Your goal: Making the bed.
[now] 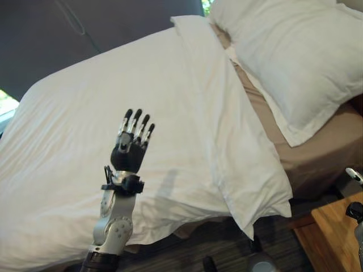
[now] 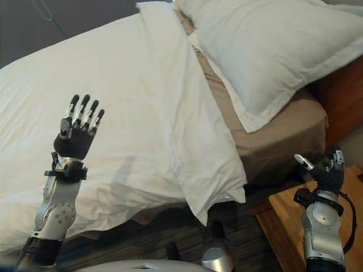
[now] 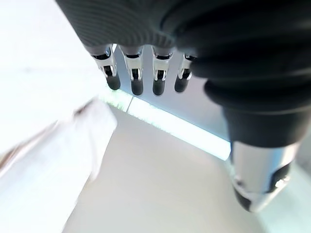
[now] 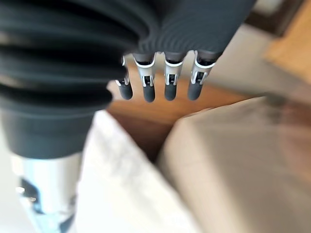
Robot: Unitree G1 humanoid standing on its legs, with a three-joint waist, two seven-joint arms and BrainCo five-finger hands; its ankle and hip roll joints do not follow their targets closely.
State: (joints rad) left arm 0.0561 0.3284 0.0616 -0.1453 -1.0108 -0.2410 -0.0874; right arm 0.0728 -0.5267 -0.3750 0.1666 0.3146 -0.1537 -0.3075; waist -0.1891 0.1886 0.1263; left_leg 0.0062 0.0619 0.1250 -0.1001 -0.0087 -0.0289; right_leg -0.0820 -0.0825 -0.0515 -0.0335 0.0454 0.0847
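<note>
Both hands empty, fingers straight, the left hand [image 2: 79, 133] hovers over the white duvet [image 1: 113, 113], right hand [image 2: 329, 170] by the nightstand [image 2: 295, 221]; next, probably, drawing the left hand back from the duvet.

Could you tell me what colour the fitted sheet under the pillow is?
The fitted sheet is tan, contrasting with the white pillow; it shows best in the right eye view.

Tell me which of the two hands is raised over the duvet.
The left hand, fingers straight and holding nothing, is over the white duvet. The right hand is off the bed, above the wooden nightstand.
</note>
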